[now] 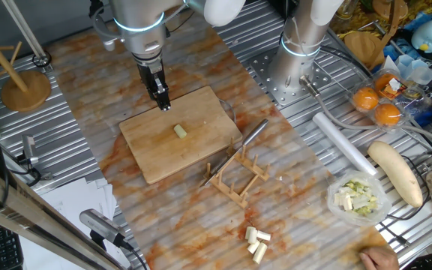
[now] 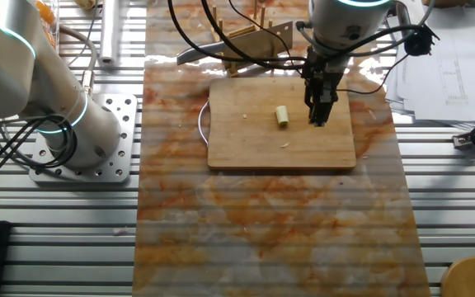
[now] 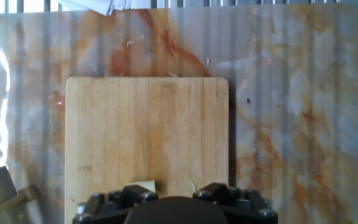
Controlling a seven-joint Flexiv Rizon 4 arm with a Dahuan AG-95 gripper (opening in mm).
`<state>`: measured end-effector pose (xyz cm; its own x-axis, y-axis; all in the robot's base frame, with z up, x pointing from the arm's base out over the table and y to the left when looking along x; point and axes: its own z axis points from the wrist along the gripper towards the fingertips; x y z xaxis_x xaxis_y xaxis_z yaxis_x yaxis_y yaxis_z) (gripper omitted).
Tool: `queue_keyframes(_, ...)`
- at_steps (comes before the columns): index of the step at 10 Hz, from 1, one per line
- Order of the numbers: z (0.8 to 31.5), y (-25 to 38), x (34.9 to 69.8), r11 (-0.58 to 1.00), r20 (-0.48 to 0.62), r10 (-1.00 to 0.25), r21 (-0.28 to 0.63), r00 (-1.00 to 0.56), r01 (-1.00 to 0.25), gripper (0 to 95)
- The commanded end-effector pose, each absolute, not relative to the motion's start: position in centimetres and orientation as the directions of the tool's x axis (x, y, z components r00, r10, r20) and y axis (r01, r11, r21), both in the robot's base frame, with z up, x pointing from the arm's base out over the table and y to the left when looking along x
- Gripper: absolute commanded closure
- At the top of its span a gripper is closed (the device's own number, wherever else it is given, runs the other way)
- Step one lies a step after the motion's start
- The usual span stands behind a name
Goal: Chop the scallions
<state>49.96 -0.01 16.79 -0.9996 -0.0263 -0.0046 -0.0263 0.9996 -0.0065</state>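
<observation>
Bamboo board [image 1: 172, 142] on the desk held one pale scallion stub [image 1: 180, 132] near its middle, uncut.
Hand [image 1: 163, 105] hovered just beside it, empty, fingers seemingly together; judging by that, fetching the knife [image 1: 240, 147] from its rack [image 1: 238, 174] came next.

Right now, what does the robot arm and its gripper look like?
The arm is silver-grey with glossy white covers and a glowing cyan ring at a joint. Black cables loop around its wrist. The gripper is small, black and boxy with two narrow fingers.
</observation>
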Motion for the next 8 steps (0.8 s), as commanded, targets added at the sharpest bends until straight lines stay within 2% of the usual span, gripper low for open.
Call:
queue_keyframes(1, 16.8, 0.0, 49.9, 0.999, 0.000, -0.032, -0.007, -0.999, -0.032, 95.0)
queue_keyframes(3, 16.7, 0.0, 49.9, 0.999, 0.001, -0.051, 0.013, -0.999, -0.051, 95.0)
queue_keyframes(5, 16.5, 0.8, 50.0, 0.998, -0.011, -0.066, -0.015, -0.998, -0.066, 95.0)
queue_keyframes(8, 14.9, 6.1, 49.8, 0.998, 0.025, -0.054, -0.036, -0.998, -0.055, 95.0)
